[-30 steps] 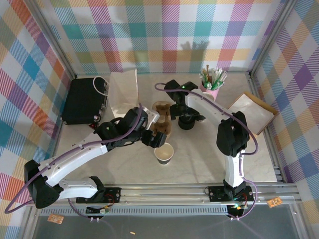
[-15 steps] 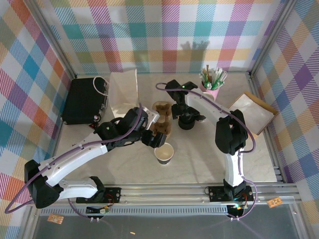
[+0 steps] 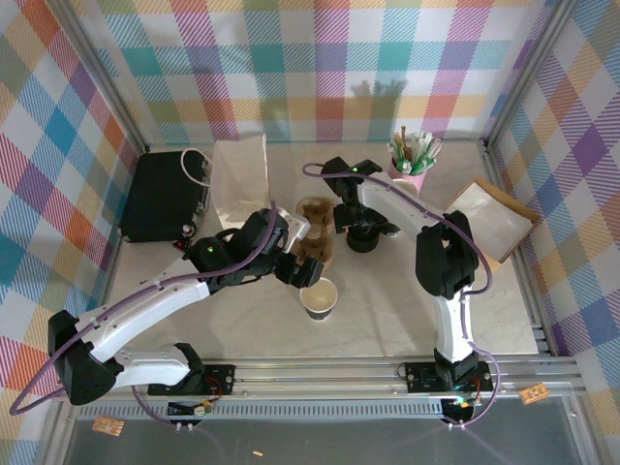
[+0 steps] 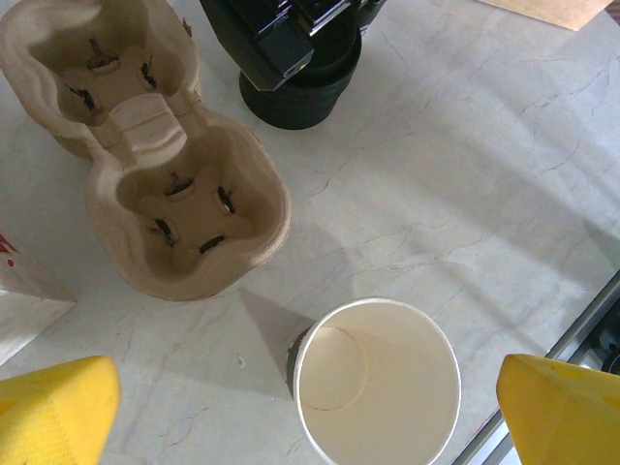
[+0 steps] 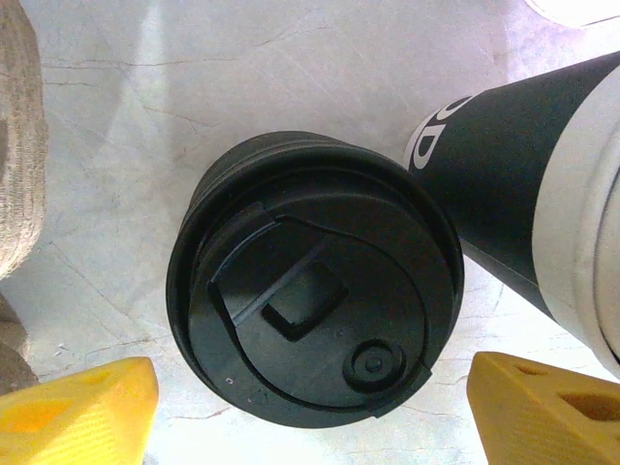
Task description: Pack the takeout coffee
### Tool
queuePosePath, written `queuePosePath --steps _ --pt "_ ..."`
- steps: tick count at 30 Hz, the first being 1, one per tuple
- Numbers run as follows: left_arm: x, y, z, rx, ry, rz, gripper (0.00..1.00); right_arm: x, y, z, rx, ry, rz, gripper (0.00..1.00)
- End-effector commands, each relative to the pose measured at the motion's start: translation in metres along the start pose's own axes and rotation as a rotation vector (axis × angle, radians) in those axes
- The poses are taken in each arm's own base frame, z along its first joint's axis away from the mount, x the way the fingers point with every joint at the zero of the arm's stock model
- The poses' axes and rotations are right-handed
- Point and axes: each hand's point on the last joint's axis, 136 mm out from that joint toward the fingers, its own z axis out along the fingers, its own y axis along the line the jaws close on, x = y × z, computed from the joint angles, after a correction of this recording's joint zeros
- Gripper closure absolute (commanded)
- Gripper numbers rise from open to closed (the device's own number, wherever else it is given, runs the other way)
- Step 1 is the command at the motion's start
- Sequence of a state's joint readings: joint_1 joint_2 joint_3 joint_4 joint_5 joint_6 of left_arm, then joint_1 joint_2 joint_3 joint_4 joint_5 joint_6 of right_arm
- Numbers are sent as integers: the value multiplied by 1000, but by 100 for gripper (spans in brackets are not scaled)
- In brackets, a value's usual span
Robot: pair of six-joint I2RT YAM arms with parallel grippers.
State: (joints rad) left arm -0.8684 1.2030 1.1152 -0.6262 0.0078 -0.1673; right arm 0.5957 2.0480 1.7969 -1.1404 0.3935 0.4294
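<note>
**Item:** paper cup (image 4: 376, 383), whitish, open-topped, empty inside, no lid fitted yet.

**Location:** upright on the pale marbled worktop (image 4: 465, 194), toward the near edge. Just near of the pulp cup carrier (image 4: 184, 208), close beside it but not touching. Both carrier wells vacant.

**Companion part:** black sip lid (image 5: 310, 291), round, with drinking slot and small vent button. Seemingly topmost of a short stack standing right of the carrier's near well. Well apart from the cup.

**Handling, cup (judged):**
- Very light with nothing in it.
- Thin-walled and easily dented by a hard squeeze.
- Stiffest at the rolled rim and near the base.
- Likely to skid or tip on the smooth worktop if nudged from one side.
- Best taken around the wall from opposite sides, at or a little below mid-height, with gentle pressure.
- Rim to be left free for seating the lid.

**Handling, lid (judged):**
- Light, stiff yet springy, with a slick surface.
- Best taken across the outer edge at two opposite points.
- Some risk of a second lid clinging underneath.
- Needs to go on level, since a tilted press could buckle the cup mouth.

**Left fingers** (image 4: 53, 412): spread wide, one on either side of the cup, clear of its wall, holding nothing.

**Right fingers** (image 5: 82, 407): apart, flanking the lid from above. Contact with its edge cannot be told; no firm clamp evident.
</note>
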Motion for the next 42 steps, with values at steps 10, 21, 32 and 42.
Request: queuePosePath --steps 10,21,32,42 --pt "6 -3 0 9 32 -2 1 6 0 18 25 30 -5 15" --pt "6 -3 0 13 35 -3 2 12 -3 27 45 49 -6 15" --pt "7 -3 -1 12 38 -10 2 4 5 25 6 28 -10 16" --pt "7 -2 0 7 40 -11 2 0 22 17 -74 19 -48 15"
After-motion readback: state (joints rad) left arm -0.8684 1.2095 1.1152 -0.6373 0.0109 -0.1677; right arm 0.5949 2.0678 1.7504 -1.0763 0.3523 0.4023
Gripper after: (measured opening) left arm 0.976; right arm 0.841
